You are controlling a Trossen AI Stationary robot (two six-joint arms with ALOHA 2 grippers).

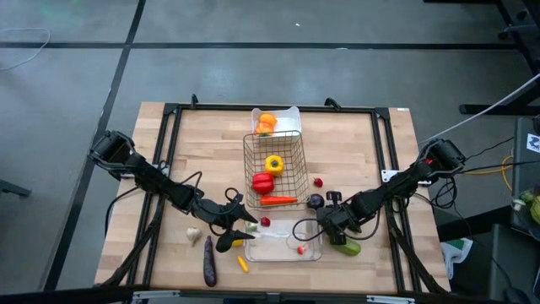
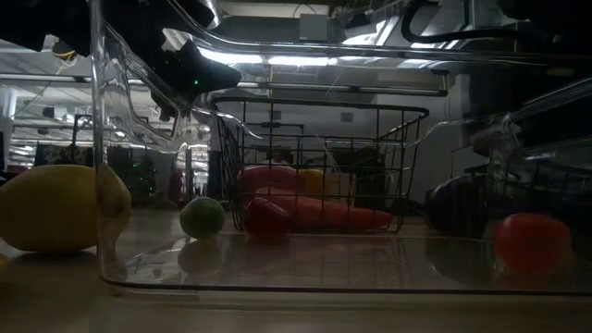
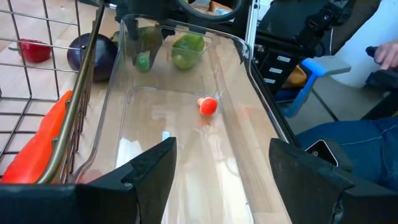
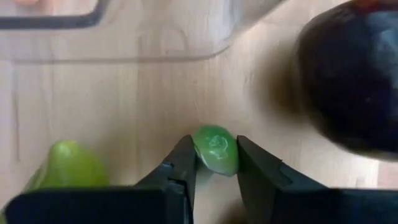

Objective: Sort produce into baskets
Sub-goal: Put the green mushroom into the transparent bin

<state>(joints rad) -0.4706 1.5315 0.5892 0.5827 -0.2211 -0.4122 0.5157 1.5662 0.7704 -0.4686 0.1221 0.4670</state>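
The clear plastic tray (image 1: 287, 245) lies at the near middle and holds a small red radish (image 3: 208, 106). The wire basket (image 1: 291, 148) behind it holds a yellow pepper (image 1: 273, 163), a red pepper (image 1: 263, 182) and a carrot (image 1: 278, 200). The white tray (image 1: 291, 114) at the far side holds orange peppers. My left gripper (image 1: 239, 223) is open and empty over the clear tray's left end. My right gripper (image 1: 331, 223) stands at that tray's right end and is shut on a small green piece (image 4: 215, 149). My right gripper pinches the small round green piece by its two sides (image 4: 219, 163) between its two fingertips. The fingers come from above, pointing down at the table. Whether the piece is lifted or rests on the wood, I cannot tell.
A larger green vegetable (image 1: 345, 247) and a dark round eggplant (image 1: 315, 201) lie close to my right gripper. Garlic (image 1: 193, 234), a long purple eggplant (image 1: 209, 263) and a yellow piece (image 1: 242, 263) lie at the near left. A red piece (image 1: 318, 181) lies right of the basket.
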